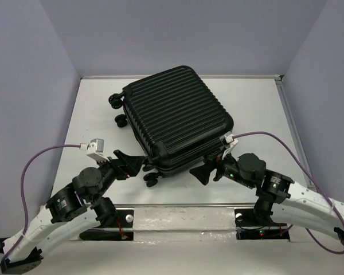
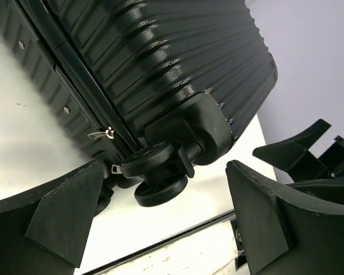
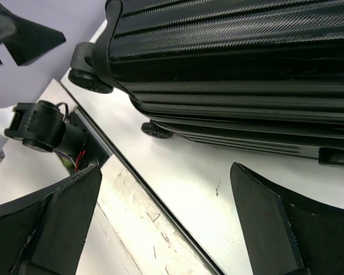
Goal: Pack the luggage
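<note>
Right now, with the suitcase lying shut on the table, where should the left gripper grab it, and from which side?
Probably the near-left caster wheel: it juts clear of the luggage, whose ribbed shell looks too broad for the jaws. Come in low from the near-left corner, where the open left gripper faces it.

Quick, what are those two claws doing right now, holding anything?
The left gripper is open, holding nothing.
The right gripper is open, holding nothing.

Left arm (image 1: 46, 229), 7 o'clock — white links, black joint housings, purple cable (image 1: 31, 163). Right arm (image 1: 309, 200), 5 o'clock — same, plus green light (image 1: 231, 175). Fingers (image 2: 63, 212) black, wedge-shaped.
</note>
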Available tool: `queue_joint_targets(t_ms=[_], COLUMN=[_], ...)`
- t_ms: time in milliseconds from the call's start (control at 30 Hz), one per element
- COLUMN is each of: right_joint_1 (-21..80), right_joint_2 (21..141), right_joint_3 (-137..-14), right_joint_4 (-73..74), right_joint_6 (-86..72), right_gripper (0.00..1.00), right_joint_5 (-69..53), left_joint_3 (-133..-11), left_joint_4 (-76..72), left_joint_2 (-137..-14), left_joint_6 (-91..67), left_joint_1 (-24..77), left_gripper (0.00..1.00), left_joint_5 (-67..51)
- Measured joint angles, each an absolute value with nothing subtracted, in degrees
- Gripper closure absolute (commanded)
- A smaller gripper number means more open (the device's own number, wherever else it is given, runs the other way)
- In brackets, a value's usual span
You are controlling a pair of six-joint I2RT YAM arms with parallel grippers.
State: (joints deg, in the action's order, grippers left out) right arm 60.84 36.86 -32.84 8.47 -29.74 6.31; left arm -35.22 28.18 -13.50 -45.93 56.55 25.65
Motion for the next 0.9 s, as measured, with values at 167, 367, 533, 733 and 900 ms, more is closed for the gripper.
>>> queue_joint_targets(t_ms=[167,367,533,733,900], right_joint_1=[60.84,60.84,60.84,60.86,67.11], right_joint_2=[39.88,36.49,32.45,38.63,59.96], right_joint_3=[-32.86,-33.89,-35.99,-39.66,-48.99], right_joint_4=[6.85,5.45,4.73,0.49,0.16], right_joint_6=[-29.26,-28.01,-26.85,-26.79,-22.59], right_gripper=[0.0,0.0,0.0,0.0,0.08], right_joint_5=[4.43,3.03,2.11,-0.08,0.16], left_joint_3=[-38.24,-43.35,-47.07,-46.02,-39.7], left_joint_4=[29.52,28.4,27.73,25.1,27.68], left_joint_2=[-13.19,-10.2,-7.75,-7.4,-9.54], left_joint_6=[-44.42,-41.58,-37.17,-37.15,-41.76], left_joint_1=[56.55,56.55,56.55,56.55,56.55], left_gripper=[0.01,0.01,0.01,0.01,0.01], left_joint_5=[25.52,25.74,25.23,25.19,25.65])
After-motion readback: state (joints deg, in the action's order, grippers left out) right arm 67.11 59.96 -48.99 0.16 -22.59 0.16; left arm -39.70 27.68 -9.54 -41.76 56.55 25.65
